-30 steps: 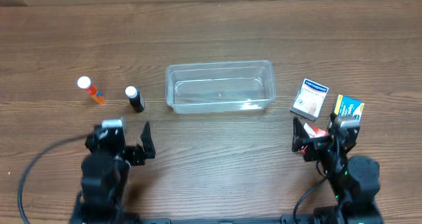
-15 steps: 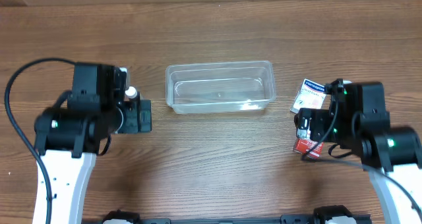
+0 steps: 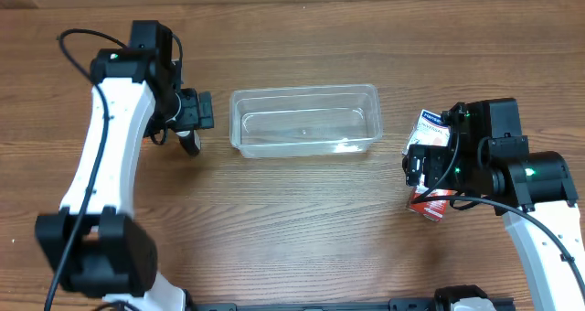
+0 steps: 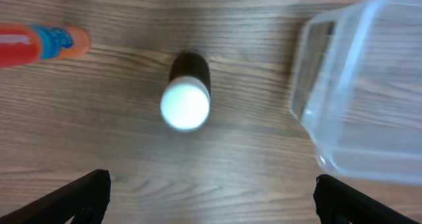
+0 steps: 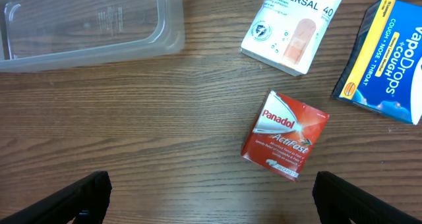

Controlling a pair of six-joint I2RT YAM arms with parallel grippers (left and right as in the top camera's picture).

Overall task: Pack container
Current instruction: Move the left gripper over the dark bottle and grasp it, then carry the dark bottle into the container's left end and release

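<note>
The clear plastic container (image 3: 303, 91) sits empty at the table's middle; it also shows in the left wrist view (image 4: 359, 85) and the right wrist view (image 5: 92, 33). My left gripper (image 3: 189, 117) is open and empty above a black bottle with a white cap (image 4: 186, 100), which stands just left of the container. My right gripper (image 3: 419, 170) is open and empty above a red Panadol box (image 5: 285, 136), right of the container.
An orange tube (image 4: 39, 43) lies left of the bottle. A white plaster box (image 5: 295, 23) and a blue VapoDrops box (image 5: 386, 62) lie beyond the red box. In the overhead view the red box (image 3: 430, 206) and the plaster box (image 3: 431, 123) peek out beside the right arm.
Both arms have risen from their rest poses and reached out. The left gripper moved up over the bottle, and the right gripper over the boxes. No object has moved.
</note>
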